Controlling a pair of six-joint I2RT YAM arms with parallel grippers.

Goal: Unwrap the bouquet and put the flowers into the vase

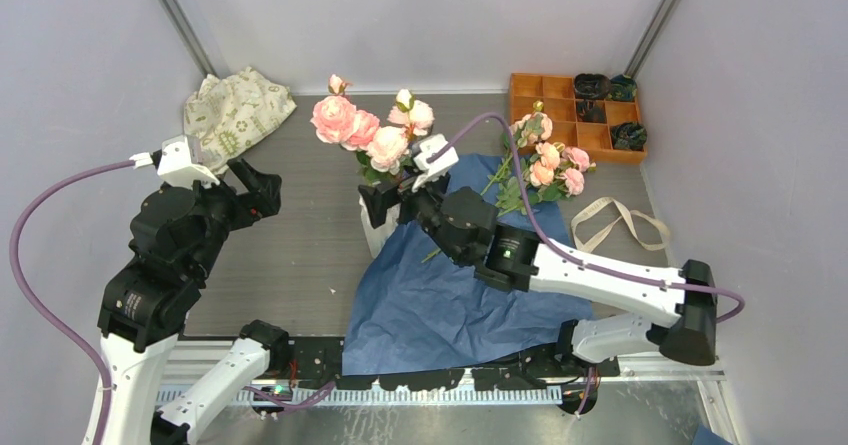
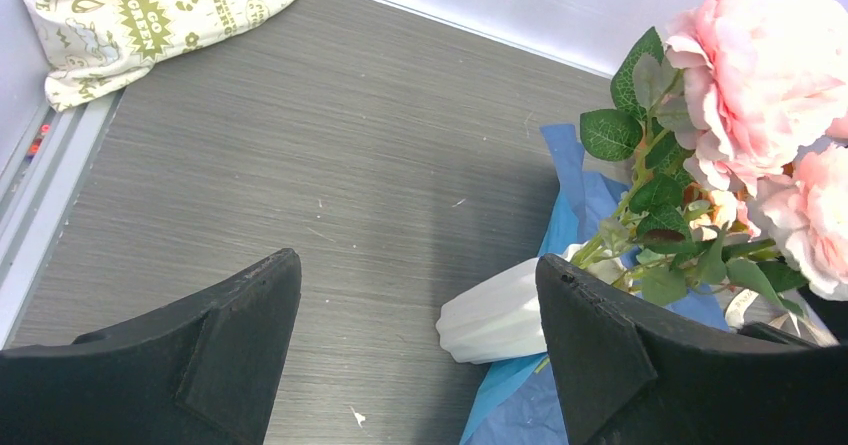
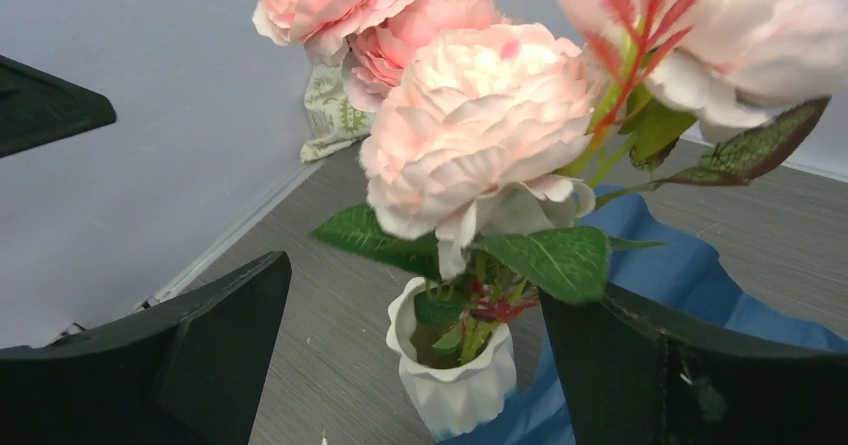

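R claw (image 3: 415, 290) jaws wide apart, gripping nothing, either side of vase (image 3: 455, 385) w/ flowers (image 3: 480, 125) in it, mid table (image 1: 300, 255), at blue paper (image 1: 450, 295) edge. L claw (image 2: 418, 265) spread too, empty. Grey walls (image 1: 90, 55).

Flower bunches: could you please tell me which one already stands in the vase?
The bunch of large pink roses at mid-table, stems down in the white vase; the smaller bunch lies flat at the blue paper's far edge, near the orange tray.
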